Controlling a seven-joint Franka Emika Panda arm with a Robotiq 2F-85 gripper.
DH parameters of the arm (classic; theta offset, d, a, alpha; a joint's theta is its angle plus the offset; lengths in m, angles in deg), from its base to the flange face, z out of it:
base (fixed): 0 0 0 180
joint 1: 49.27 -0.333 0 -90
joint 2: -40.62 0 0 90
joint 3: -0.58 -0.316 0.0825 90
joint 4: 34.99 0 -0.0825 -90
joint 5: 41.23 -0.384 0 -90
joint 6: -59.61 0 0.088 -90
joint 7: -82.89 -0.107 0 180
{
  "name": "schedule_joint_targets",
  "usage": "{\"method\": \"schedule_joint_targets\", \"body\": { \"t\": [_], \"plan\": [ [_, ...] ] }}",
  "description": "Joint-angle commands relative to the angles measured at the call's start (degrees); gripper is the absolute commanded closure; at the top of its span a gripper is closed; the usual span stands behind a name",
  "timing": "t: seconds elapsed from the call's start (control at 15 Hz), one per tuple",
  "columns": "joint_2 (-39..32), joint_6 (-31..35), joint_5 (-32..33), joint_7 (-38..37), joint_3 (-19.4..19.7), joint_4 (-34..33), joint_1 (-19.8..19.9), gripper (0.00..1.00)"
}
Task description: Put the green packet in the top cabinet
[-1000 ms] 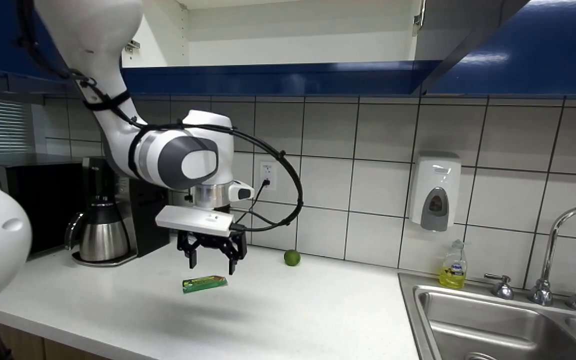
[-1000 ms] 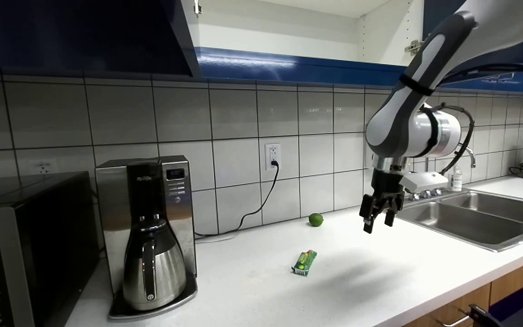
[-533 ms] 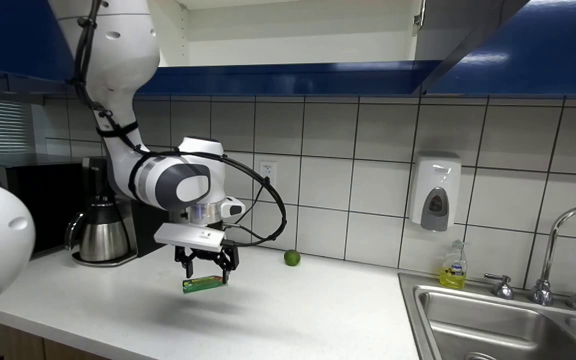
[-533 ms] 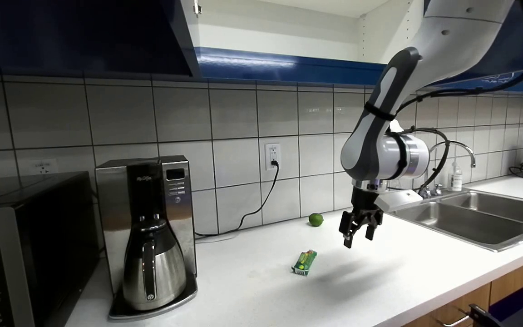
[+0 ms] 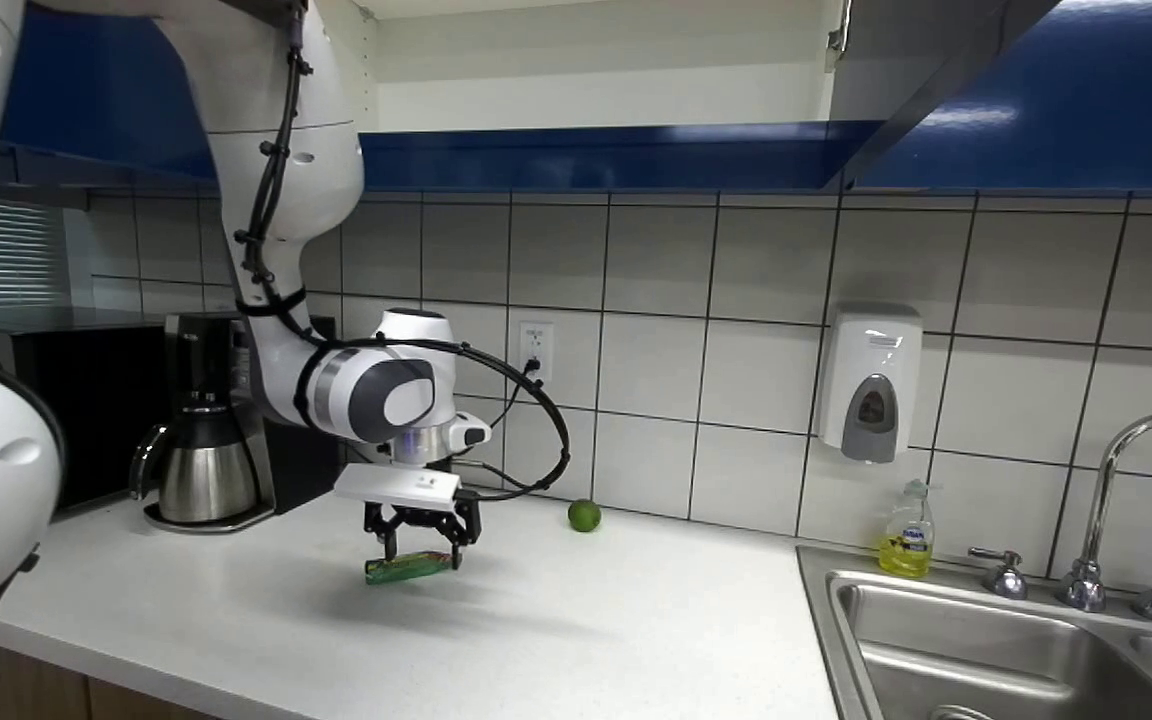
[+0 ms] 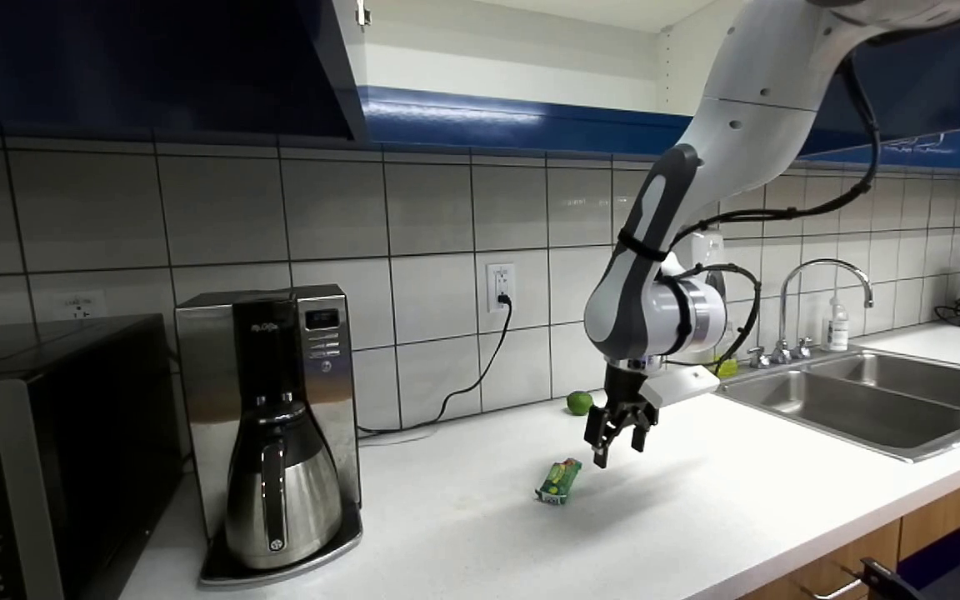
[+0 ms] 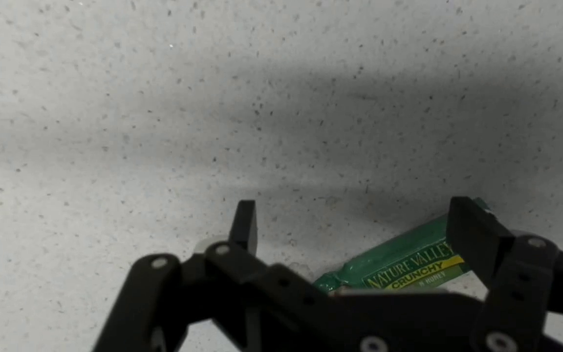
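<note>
top cabinet (image 5: pixel 596 80) open, free counter (image 5: pixel 626 620) between green packet (image 5: pixel 408 569) and sink (image 5: pixel 832 640), green ball (image 5: pixel 584 516) near wall (image 5: pixel 646 462)

Tabletop (image 5: pixel 586 640), one, bearing one green Nature Valley packet (image 7: pixel 403 261) and one lime (image 5: pixel 584 515). Microwave (image 6: pixel 88 417), one. Coffee maker (image 6: pixel 267 358), one, with one carafe (image 6: pixel 305 500). Sink (image 5: pixel 826 620), one, comprising two basins (image 6: pixel 863 408), one faucet (image 5: pixel 1101 500) and two tap handles (image 5: pixel 1006 576). Bottles near the sink, two: one dish-soap bottle (image 5: pixel 906 540) with yellow contents, one white pump bottle (image 6: pixel 837 329). Wall-mounted soap dispenser (image 5: pixel 871 385), one. Wall outlets (image 6: pixel 501 287), at least two (any farther off too small to tell). Window blind (image 5: pixel 1 255), one. Robot arm (image 6: pixel 742 142), one, carrying one end effector (image 5: pixel 424 562) with two fingers (image 7: pixel 244 227). Top cabinet (image 5: pixel 586 160) with its front open, one.
</note>
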Motion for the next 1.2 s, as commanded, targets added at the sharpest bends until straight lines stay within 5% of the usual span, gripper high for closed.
{"method": "schedule_joint_targets", "body": {
  "t": [0.0,1.13],
  "plan": [
    [-4.8,0.4,4.4,-4.0,-1.8,-4.9,1.9,0.00],
    [-9.0,-0.4,8.8,-6.8,-5.0,-10.7,1.1,0.00]
  ]
}}
